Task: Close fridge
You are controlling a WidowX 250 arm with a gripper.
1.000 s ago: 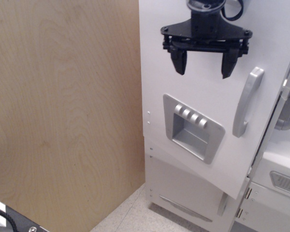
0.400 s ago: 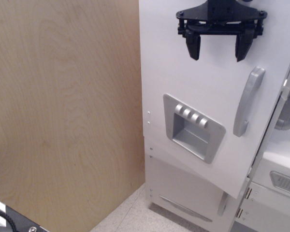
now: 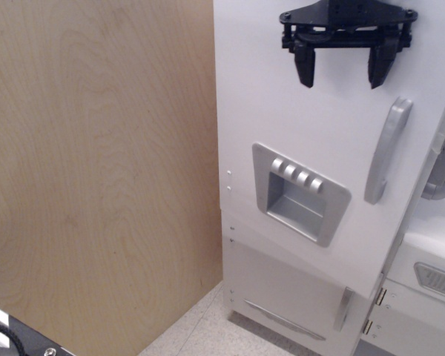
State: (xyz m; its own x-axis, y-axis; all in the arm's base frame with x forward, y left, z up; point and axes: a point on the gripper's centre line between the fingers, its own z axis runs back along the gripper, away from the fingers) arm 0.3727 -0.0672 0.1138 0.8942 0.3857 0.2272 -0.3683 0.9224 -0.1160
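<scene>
The tall white toy fridge fills the right half of the view. Its large door carries a grey recessed dispenser panel with a row of buttons and a long vertical grey handle. The door's right edge lies near the cabinet edge, and no shelves show. My black gripper hangs at the top of the view in front of the door's upper part, above the panel and handle. Its fingers are spread apart and hold nothing.
A large plywood wall stands on the left. Below the big door is a smaller lower door with a short grey handle. A white unit with a grey vent stands at the right edge. Speckled floor shows at the bottom.
My gripper has moved up and to the right, staying open. The big door has swung slightly; its handle and panel shifted a little to the right.
</scene>
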